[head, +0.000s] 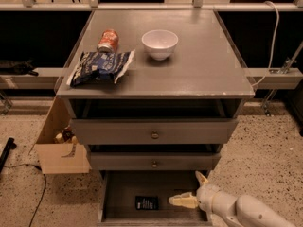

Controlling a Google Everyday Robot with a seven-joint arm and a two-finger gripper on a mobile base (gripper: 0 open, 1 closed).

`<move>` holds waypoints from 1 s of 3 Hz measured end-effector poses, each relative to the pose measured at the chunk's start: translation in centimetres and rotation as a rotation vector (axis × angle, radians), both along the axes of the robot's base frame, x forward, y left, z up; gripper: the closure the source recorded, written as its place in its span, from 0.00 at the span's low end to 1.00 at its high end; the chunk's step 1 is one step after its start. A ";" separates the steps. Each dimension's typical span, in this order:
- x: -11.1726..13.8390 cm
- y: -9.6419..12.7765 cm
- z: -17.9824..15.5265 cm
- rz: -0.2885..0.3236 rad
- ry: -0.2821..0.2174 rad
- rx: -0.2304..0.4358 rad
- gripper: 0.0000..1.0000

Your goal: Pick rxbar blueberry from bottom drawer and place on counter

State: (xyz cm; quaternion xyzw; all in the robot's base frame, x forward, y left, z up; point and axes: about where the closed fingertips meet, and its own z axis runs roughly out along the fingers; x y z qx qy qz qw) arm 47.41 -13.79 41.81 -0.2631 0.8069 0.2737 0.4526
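Hand [185,188] low over btm drawer [118,188], rt side, fingers spread, gripping nothing. rxbar blueberry [147,203] flat on drawer floor, just left of hand, not touching. Worktop [203,65] w/ bowl [160,42], chip bag [100,66], can [108,40].

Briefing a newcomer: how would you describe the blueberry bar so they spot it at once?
On the grey drawer cabinet, look in the open bottom drawer. A small flat dark navy bar with white text lies on its floor, left of the cream two-finger gripper. It is far smaller than the crinkled blue-and-white chip bag on the counter.
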 end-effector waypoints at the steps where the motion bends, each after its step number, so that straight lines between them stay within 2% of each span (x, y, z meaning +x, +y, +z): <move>1: -1.2 1.3 -3.8 -0.026 0.035 -0.073 0.00; 2: -1.1 1.2 -3.8 -0.030 0.034 -0.075 0.00; 3: 0.2 1.9 -5.7 -0.016 0.016 -0.131 0.00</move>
